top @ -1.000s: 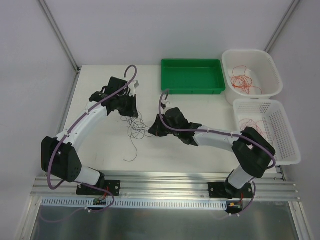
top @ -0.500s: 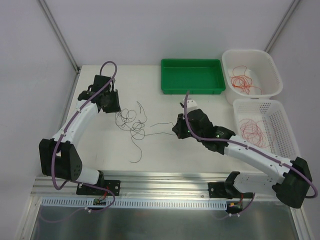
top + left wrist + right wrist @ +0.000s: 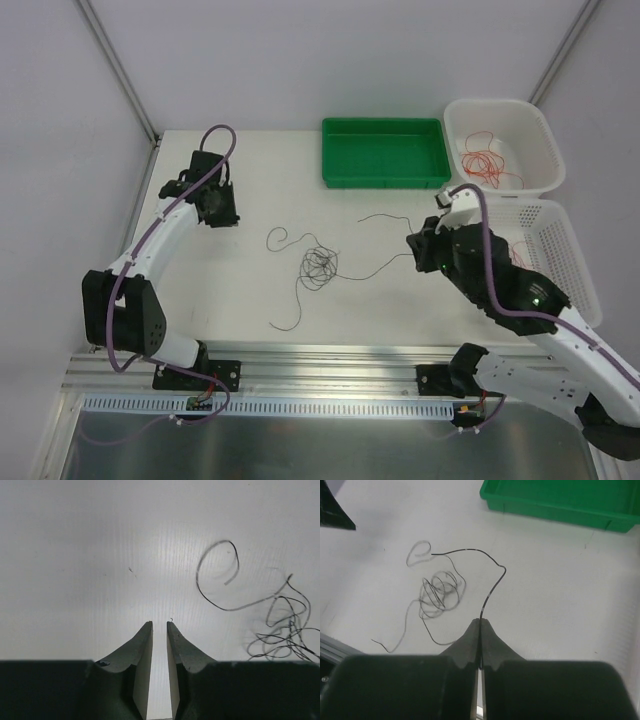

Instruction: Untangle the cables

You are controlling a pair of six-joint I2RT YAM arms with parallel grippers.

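Plainly the right claw is clamped on one dark wire; the left claw stands slightly apart, gripping nothing.

A robotics lab work cell: the left arm and right arm are bolted to an aluminium rail at the near edge of a white table, boxed in by grey panels on metal struts. A green tray sits at the back; a white tub and slotted basket sit far right.

Black cables on a white table — green tray, white baskets.
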